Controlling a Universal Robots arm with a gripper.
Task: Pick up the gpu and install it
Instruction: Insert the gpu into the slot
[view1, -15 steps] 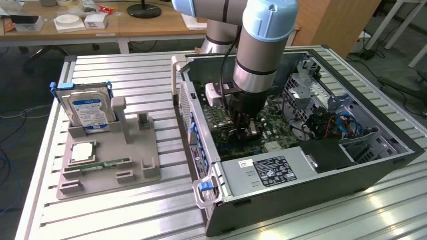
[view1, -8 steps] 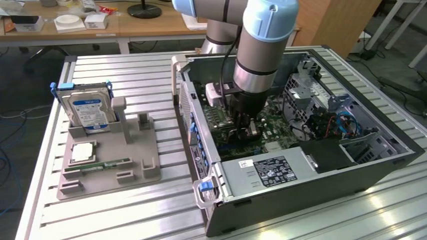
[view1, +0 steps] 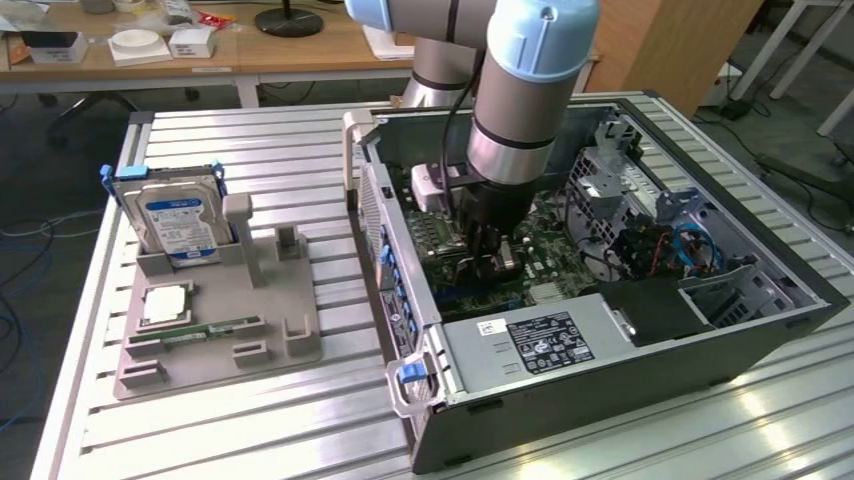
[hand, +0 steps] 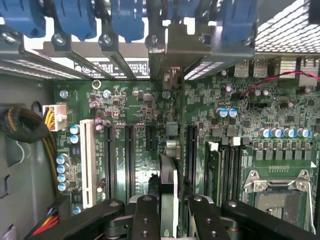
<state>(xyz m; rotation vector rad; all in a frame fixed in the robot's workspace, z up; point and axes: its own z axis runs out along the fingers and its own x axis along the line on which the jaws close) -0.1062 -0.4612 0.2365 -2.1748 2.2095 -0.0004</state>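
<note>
Reaching arm (exterior view): the robot arm is seen lowered into an open computer case, which is laid on its side on a slatted metal table.
Gripper (exterior view): the gripper is placed low over the green motherboard, near the boxy power supply.
Holder (exterior view): a grey holder is set on the table to the exterior view's left of the case. A blue-labelled hard drive is stood upright in it, and a narrow green memory stick is laid flat in it.
Gripper (wrist view): the black fingers are closed onto the gpu, one pressed against each face.
Gpu (wrist view): the card is held edge-on and upright above the motherboard. Its silvery metal bracket is lined up with the rear openings, among the blue latches. Whether its lower edge is seated in a slot cannot be told.
Slots (wrist view): long black expansion slots are seen parallel to the card on both sides, and a white slot lies beyond them.
Processor socket (wrist view): the metal-framed socket is set well apart from the card.
</note>
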